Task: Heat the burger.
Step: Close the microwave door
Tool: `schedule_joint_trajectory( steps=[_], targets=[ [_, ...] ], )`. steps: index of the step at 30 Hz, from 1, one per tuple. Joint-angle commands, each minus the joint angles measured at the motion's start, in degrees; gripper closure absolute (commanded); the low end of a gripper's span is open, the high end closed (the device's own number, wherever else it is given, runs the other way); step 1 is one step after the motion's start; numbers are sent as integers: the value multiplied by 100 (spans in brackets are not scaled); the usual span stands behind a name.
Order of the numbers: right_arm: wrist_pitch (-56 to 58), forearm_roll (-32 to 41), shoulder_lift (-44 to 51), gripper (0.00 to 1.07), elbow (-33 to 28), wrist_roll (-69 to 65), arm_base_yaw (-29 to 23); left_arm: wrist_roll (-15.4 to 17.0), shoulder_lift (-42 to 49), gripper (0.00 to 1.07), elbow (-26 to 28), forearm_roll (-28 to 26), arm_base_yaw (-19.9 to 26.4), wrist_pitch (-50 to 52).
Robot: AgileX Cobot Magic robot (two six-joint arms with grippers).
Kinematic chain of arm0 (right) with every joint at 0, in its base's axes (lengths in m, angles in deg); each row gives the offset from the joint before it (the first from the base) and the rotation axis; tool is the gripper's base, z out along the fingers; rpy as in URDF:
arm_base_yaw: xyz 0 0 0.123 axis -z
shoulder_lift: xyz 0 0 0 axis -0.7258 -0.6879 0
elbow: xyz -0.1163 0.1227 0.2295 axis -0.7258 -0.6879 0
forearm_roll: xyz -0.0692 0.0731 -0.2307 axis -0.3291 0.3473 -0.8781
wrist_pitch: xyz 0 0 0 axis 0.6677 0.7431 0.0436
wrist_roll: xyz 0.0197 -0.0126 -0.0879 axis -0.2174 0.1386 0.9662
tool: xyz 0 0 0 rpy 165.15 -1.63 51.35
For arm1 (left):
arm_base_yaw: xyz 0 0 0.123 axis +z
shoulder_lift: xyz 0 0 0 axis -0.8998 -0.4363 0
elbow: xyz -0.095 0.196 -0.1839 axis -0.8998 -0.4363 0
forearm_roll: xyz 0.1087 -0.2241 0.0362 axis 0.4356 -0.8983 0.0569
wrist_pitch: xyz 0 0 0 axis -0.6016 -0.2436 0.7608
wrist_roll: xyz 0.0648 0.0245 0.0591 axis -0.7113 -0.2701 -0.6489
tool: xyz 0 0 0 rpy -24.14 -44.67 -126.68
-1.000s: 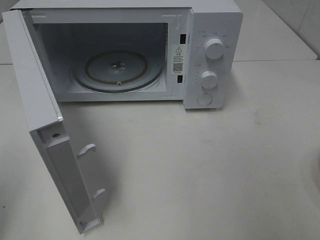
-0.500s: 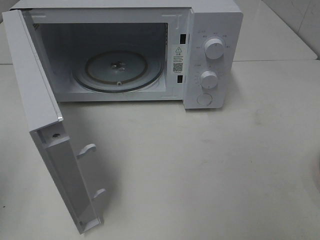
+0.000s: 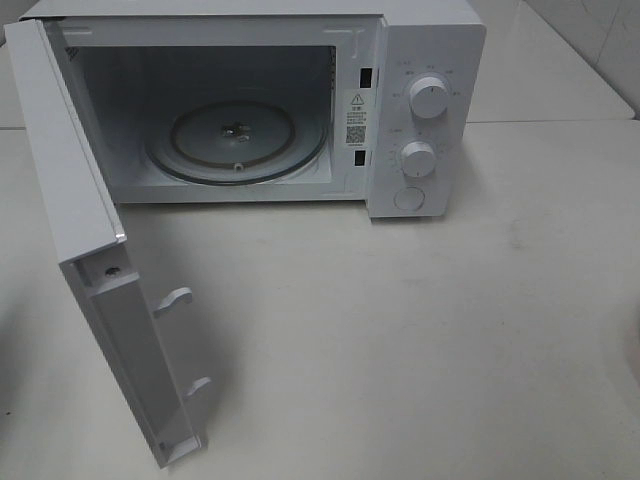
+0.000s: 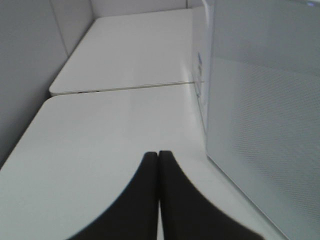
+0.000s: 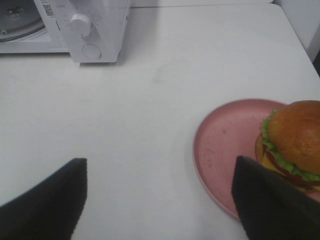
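A white microwave (image 3: 250, 110) stands with its door (image 3: 100, 260) swung wide and its glass turntable (image 3: 237, 140) bare, ready for loading, while the burger (image 5: 292, 142) waits on a pink plate (image 5: 225, 145) on the counter (image 3: 400, 340). The step in hand appears to be the approach for the pickup: nothing has yet been lifted, and the oven cavity is empty.

The right gripper (image 5: 160, 200) hangs above the counter with its jaws spread wide and holding nothing. The plate lies partly between the jaws and mostly toward one of them, its near rim passing behind that jaw's dark tip; the burger sits on the far side of the plate, just beyond that same jaw rather than centred in the gap. The microwave's dials (image 5: 81, 24) lie well ahead of the jaws.

The left gripper (image 4: 158, 165) sits with its jaws pressed together, grasping nothing, just beside the outer face of the open door.

The next move likely calls for the right gripper to shift sideways until the burger or the plate rim is centred between the jaws, then descend and close gently, since the soft bun would probably deform under a hard squeeze.
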State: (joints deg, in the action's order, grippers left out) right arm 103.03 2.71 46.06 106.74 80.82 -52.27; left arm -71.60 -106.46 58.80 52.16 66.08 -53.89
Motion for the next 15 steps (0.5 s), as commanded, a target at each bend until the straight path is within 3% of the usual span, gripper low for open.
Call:
schedule_joint_trajectory(
  steps=[1, 4, 11, 15],
  targets=[
    [-34, -17, 160, 31, 11, 40, 40, 92, -384, 107, 218, 544, -315, 292],
    [-34, -17, 160, 31, 11, 40, 40, 92, -882, 107, 418, 1060, -705, 561],
    [-34, -17, 160, 31, 11, 40, 40, 92, -1656, 107, 521, 1089, -1123, 1192],
    [-34, -17, 160, 31, 11, 40, 40, 327, -2189, 107, 619, 1100, -1261, 1633]
  ],
)
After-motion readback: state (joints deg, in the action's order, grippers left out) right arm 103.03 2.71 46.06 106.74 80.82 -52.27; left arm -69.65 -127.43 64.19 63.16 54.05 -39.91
